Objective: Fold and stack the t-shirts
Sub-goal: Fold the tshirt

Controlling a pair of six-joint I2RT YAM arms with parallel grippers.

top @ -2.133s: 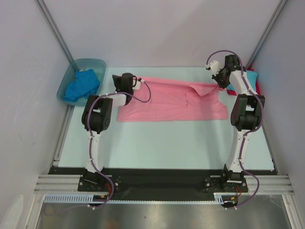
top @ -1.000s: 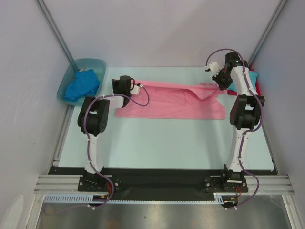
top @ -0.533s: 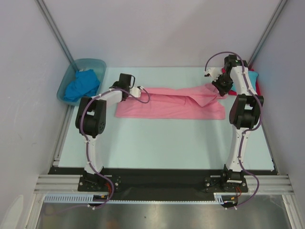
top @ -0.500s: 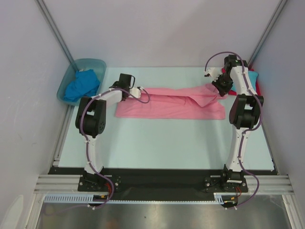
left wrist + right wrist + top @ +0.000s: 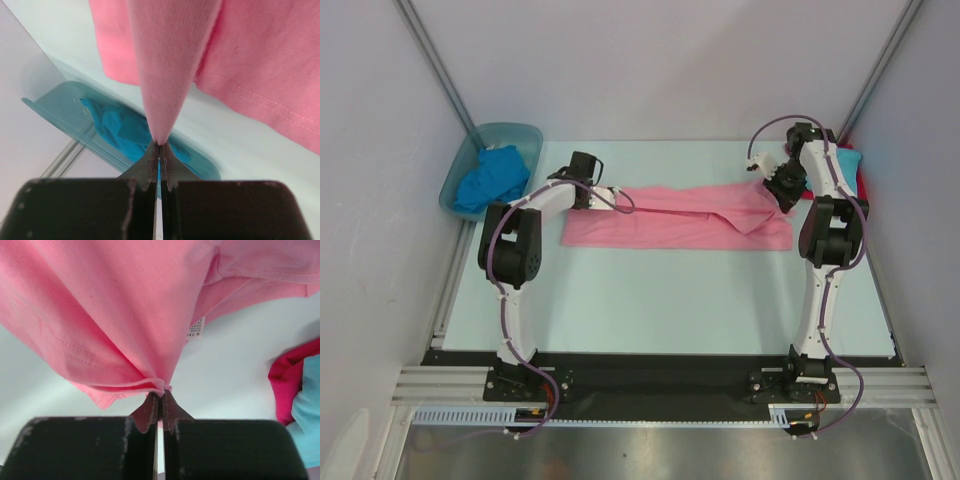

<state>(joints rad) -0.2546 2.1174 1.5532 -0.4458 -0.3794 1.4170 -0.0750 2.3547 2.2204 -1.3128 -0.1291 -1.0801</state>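
A pink t-shirt (image 5: 680,225) lies spread across the middle of the table, its far edge lifted at both ends. My left gripper (image 5: 612,194) is shut on the left end; in the left wrist view the cloth (image 5: 165,60) hangs in a taut point from the closed tips (image 5: 159,146). My right gripper (image 5: 783,193) is shut on the right end, where a bunched hem (image 5: 100,315) is pinched at the tips (image 5: 161,393). A royal blue shirt (image 5: 490,180) lies crumpled in the tub. Red (image 5: 861,182) and turquoise (image 5: 847,160) shirts lie behind the right arm.
The blue-green plastic tub (image 5: 510,128) stands at the far left corner, off the table's edge, and also shows in the left wrist view (image 5: 55,112). Grey walls close in the back and both sides. The red shirt (image 5: 290,380) lies close to the right gripper.
Both grippers have carried the pink shirt's far edge toward the near side, so the shirt now looks narrower from front to back. Both stayed shut throughout.
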